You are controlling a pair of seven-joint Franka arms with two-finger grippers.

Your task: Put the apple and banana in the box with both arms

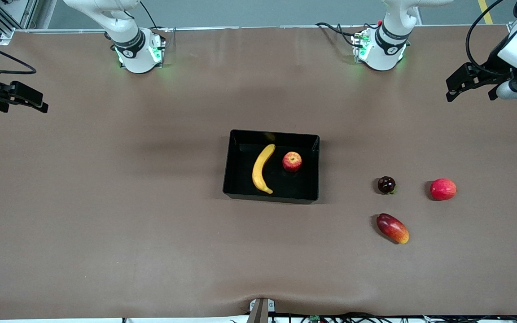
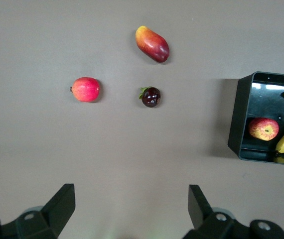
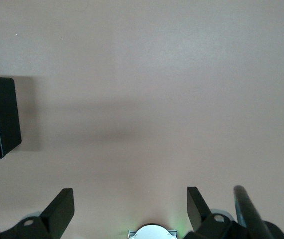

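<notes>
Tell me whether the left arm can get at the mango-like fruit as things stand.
Probably yes. The left tool hangs open and empty over the table's left-arm end, and the mango-like fruit lies alone on bare table, apart from the dark fruit and nothing covering it.

Front view: high, across the table, facing both arm bases, looking steeply down; box (image 1: 271,166) near frame centre, whole tabletop in frame. Left wrist view: well above the table, looking straight down past its own fingertips; shares the box (image 2: 237,119) with the front view. Right wrist view: same downward aim; only a corner of the box (image 3: 5,117) shows at frame edge.
</notes>
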